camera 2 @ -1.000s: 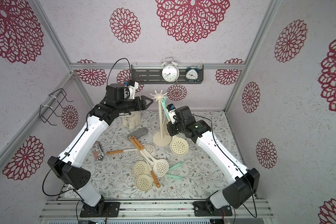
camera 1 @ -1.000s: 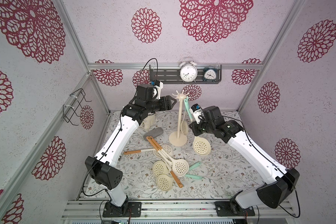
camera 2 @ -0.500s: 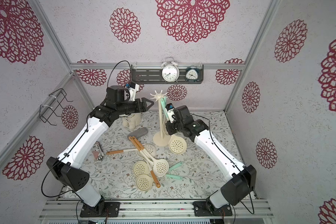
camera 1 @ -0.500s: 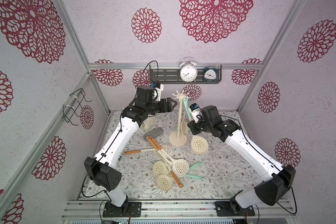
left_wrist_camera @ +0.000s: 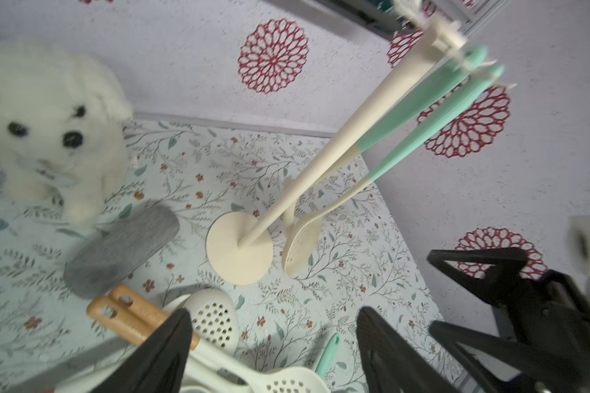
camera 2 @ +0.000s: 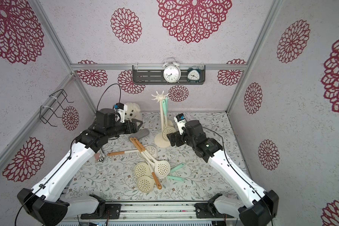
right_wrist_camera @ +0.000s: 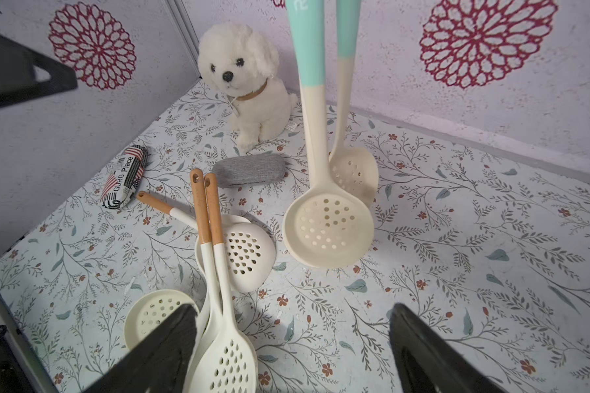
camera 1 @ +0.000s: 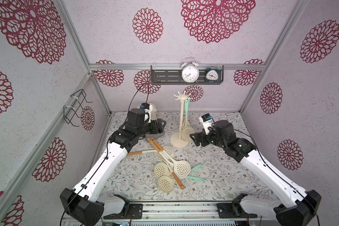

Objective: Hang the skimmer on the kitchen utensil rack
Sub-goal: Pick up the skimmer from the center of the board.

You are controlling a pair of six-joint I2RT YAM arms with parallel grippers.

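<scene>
The kitchen utensil rack (camera 1: pixel 181 119) is standing upright at the far middle of the table. It is carrying all its load on its right side, so a knock to the pole or base could be tipping it over.

The right gripper (camera 1: pixel 194 140) is hovering well above the table just right of the round base, its jaws spread wide and gripping nothing. The left gripper (camera 2: pixel 136 127) is hanging to the left of the rack, likewise splayed and empty.

The mint-handled skimmer (right_wrist_camera: pixel 327 228) is hanging from the crown on the rack's right side. Its bowl is dangling low between the base and the right gripper, beside a second mint-handled skimmer (right_wrist_camera: pixel 353 170).

As I judge it, the main risk is lying with the right arm. A finger catching that bowl would be swinging the handle and working it off the small hook (camera 1: pixel 187 98), or nudging its neighbour loose. Whether the handle's hole is sitting fully over the hook is too small to tell.
</scene>
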